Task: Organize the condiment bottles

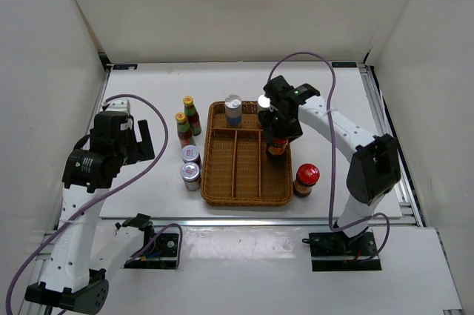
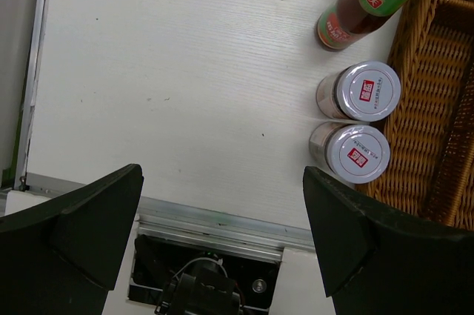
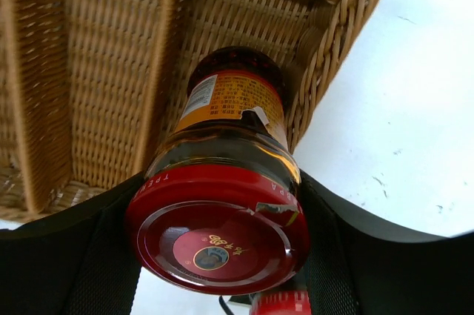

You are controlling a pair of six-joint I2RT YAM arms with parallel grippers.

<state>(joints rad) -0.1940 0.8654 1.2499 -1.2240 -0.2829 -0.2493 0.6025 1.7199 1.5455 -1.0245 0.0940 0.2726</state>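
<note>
Clamping a red-capped jar over the wicker tray, the right gripper partly hides its cap from overhead. Left gripper gapes wide.

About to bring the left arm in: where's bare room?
Bare: the tray's left and middle long slots; the table left of the bottles. Crowded: four bottles along the tray's left rim; right gripper holding a jar in the right slot.

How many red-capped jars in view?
2. One red-capped jar held by the right gripper in the wicker tray's right compartment; the other standing on the table just right of the tray.
</note>
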